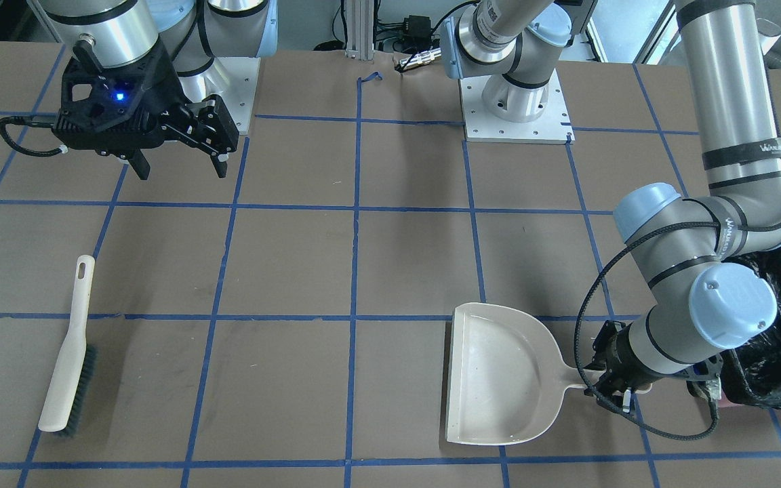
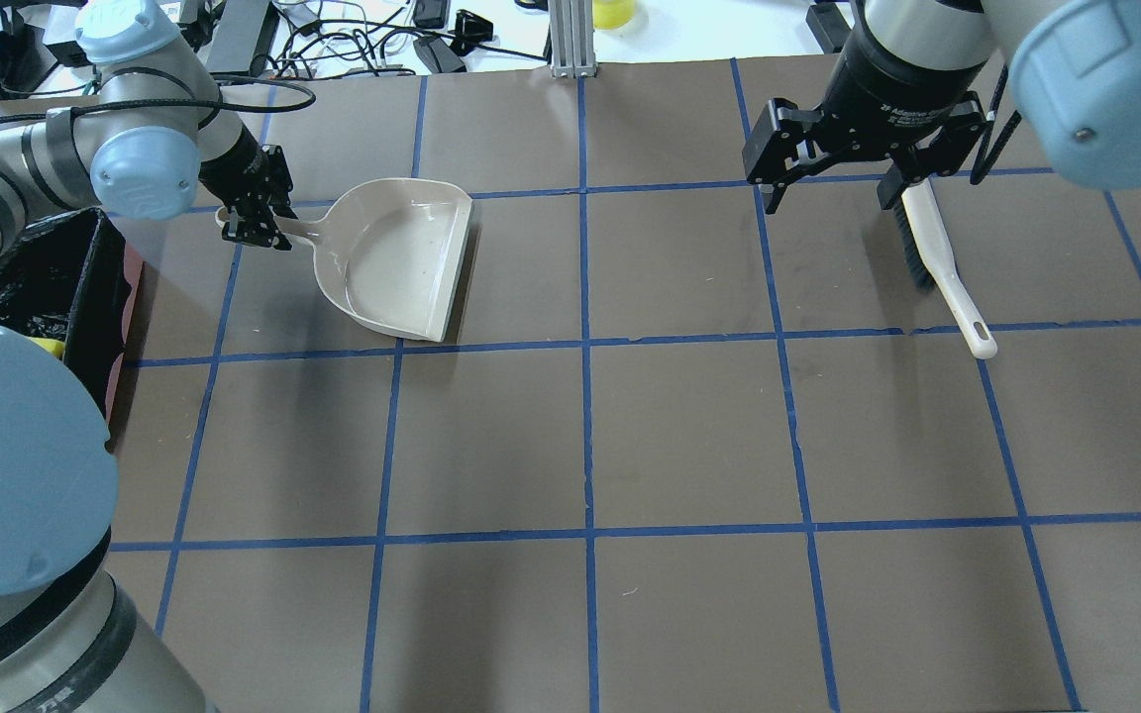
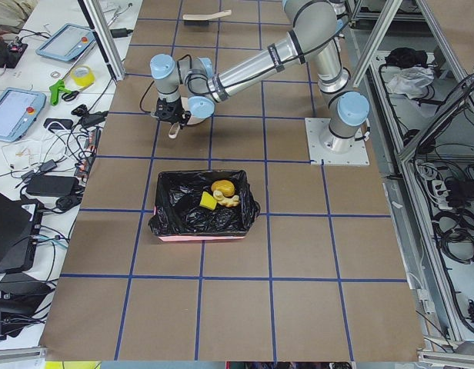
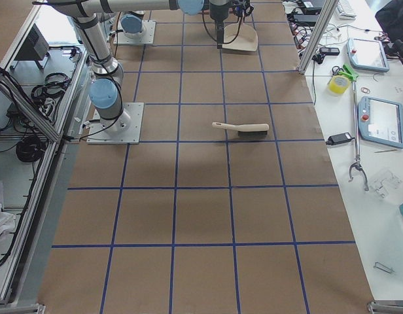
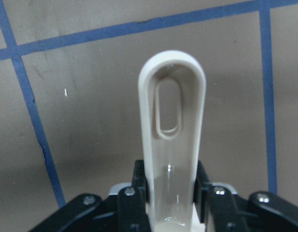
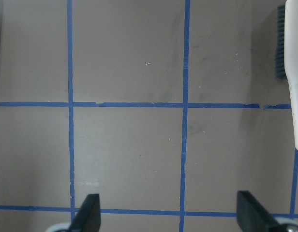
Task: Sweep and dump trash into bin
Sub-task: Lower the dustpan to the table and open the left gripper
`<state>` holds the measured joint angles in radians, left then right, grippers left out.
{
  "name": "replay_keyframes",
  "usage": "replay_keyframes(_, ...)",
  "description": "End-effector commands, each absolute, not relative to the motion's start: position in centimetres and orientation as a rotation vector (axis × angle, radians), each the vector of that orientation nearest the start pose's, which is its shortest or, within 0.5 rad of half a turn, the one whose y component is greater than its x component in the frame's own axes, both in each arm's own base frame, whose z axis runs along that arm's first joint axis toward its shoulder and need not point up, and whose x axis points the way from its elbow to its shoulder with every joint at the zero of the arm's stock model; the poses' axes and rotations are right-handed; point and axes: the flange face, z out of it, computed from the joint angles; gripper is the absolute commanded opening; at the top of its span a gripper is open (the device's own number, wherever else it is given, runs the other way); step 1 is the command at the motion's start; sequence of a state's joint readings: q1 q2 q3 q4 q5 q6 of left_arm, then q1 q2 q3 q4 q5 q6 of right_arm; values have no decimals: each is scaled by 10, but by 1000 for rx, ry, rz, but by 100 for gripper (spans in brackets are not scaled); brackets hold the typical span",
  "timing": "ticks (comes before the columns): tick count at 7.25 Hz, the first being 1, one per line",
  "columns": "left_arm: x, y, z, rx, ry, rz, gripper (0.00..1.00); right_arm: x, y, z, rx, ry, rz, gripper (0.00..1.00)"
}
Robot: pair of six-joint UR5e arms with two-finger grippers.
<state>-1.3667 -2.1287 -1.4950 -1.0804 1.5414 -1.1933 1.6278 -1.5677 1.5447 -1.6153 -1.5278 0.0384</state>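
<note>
The trash lies inside the bin (image 3: 202, 237), a pink box lined with a black bag: the orange-yellow lump (image 3: 223, 187), the pale crescent (image 3: 228, 201) and the yellow sponge chunk (image 3: 208, 201). The bin's edge also shows in the overhead view (image 2: 125, 337). The beige dustpan (image 2: 402, 257) is held level and empty just above the table next to the bin. My left gripper (image 2: 254, 226) is shut on its handle (image 5: 171, 125). My right gripper (image 2: 828, 198) is open and empty, raised above the table beside the brush (image 2: 942, 267).
The brush (image 1: 68, 352) lies on its side at the table's right half, bristle end away from the robot; its tip shows in the right wrist view (image 6: 296, 96). The brown table has blue tape grid lines. Cables and tools lie beyond the far edge.
</note>
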Motion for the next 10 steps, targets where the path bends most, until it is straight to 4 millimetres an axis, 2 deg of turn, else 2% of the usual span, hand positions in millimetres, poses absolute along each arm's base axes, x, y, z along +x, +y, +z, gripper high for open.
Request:
replay_keyframes(1, 4, -690, 238, -1996, 2471, -7, 0, 166, -491, 504, -31, 3094, -101, 100)
replay_keyframes(7, 7, -705, 235, -2061, 2417, -30, 0, 166, -490, 505, -45, 3094, -102, 100)
replay_keyframes(10, 7, -702, 230, -2052, 2420, -15, 0, 166, -491, 504, -71, 3095, -102, 100)
